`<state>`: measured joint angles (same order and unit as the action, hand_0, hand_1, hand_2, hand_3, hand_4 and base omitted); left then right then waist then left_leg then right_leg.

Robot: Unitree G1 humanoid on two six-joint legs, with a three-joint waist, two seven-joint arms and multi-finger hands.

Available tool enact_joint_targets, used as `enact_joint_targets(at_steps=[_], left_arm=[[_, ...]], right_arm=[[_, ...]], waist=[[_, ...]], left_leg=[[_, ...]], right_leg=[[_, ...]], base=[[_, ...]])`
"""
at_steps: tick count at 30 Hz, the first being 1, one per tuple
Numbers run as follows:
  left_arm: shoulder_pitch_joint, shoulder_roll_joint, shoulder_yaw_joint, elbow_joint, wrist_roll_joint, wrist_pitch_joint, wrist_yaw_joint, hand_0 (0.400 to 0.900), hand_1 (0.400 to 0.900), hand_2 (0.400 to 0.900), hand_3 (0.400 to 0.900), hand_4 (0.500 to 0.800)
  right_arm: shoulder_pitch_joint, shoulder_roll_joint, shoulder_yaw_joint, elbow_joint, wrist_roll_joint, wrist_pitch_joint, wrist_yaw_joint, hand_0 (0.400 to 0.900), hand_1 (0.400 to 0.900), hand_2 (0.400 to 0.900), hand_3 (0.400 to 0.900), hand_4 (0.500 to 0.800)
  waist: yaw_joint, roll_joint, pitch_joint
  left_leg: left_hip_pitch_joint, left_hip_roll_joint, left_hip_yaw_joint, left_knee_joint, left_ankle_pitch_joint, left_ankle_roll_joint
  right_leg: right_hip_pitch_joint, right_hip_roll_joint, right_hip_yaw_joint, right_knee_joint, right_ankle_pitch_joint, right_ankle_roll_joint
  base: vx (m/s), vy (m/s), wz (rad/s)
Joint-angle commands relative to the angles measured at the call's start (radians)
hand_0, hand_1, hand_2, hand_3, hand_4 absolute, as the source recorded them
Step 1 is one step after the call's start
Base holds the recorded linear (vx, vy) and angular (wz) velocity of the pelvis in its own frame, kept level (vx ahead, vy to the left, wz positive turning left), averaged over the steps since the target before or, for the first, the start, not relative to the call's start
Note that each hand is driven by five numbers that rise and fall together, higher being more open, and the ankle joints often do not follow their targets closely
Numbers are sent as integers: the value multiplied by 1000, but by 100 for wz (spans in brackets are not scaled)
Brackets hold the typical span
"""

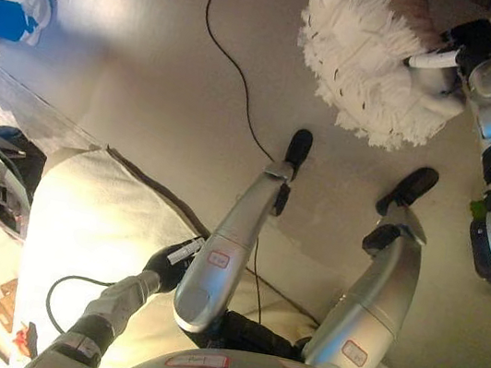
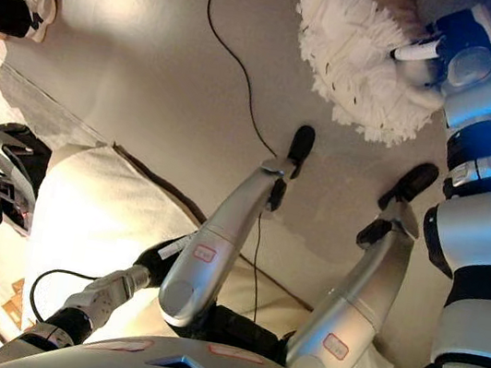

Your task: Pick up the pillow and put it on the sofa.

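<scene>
Hanging above the floor (image 1: 134, 64), the fluffy white pillow (image 1: 363, 58) is gripped by the right hand (image 1: 452, 58). The left hand (image 1: 167, 265) rests low by the sofa (image 1: 91, 216), fingers unclear.

My right hand (image 1: 452, 63) reaches into the shaggy white pillow (image 1: 368, 59) on the grey floor (image 1: 155, 48), its fingers (image 1: 431, 59) against the fringe. My left hand (image 1: 167, 265) hangs low beside the cream sofa (image 1: 100, 217). A person's shoe (image 1: 37, 11) shows far left.
</scene>
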<state>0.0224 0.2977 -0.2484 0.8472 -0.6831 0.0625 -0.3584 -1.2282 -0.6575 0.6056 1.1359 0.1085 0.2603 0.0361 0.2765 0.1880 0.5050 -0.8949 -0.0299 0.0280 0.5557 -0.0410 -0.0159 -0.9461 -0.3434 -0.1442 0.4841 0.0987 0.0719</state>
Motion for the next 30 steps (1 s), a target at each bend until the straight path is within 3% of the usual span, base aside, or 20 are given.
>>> enact_joint_targets(at_steps=[1, 10, 15, 23, 30], left_arm=[[127, 68, -5, 29, -4, 10, 3, 900, 900, 900, 900, 800], [62, 111, 92, 184, 71, 36, 47, 900, 900, 900, 900, 800], [56, 125, 148, 278, 146, 58, 85, 900, 900, 900, 900, 800], [84, 111, 242, 382, 278, 71, 167, 900, 900, 900, 900, 800], [104, 94, 286, 443, 365, 70, 201, 900, 900, 900, 900, 800]], right_arm=[[-48, -87, 28, -160, -25, -127, 23, 400, 400, 400, 400, 500], [123, -138, -24, -402, -22, -182, 133, 400, 400, 400, 400, 500], [198, -162, -61, -523, -25, -174, 218, 400, 400, 400, 400, 500], [295, -235, -116, -648, -18, -189, 358, 400, 400, 400, 400, 500], [216, -319, -98, -597, 35, -210, 459, 400, 400, 400, 400, 500]], waist=[[-39, 83, 15], [-82, -94, 11], [-102, -174, -78], [-121, -256, -224], [-116, -304, -342]], left_leg=[[121, 48, -26, -116, 7, -56], [415, 86, 8, -179, -32, -66], [533, 118, 33, -254, -10, -68], [738, 147, 60, -415, -1, -80], [845, 159, 70, -498, 3, -86]], right_leg=[[140, 8, -33, -18, -148, 34], [499, 30, -108, -179, -105, 66], [633, 71, -127, -279, -79, 57], [831, 134, -131, -424, -74, 59], [923, 159, -147, -499, -54, 64]], base=[[9, -34, -14], [74, -125, -14], [127, -121, -6], [171, -73, -10], [151, -40, 0]])
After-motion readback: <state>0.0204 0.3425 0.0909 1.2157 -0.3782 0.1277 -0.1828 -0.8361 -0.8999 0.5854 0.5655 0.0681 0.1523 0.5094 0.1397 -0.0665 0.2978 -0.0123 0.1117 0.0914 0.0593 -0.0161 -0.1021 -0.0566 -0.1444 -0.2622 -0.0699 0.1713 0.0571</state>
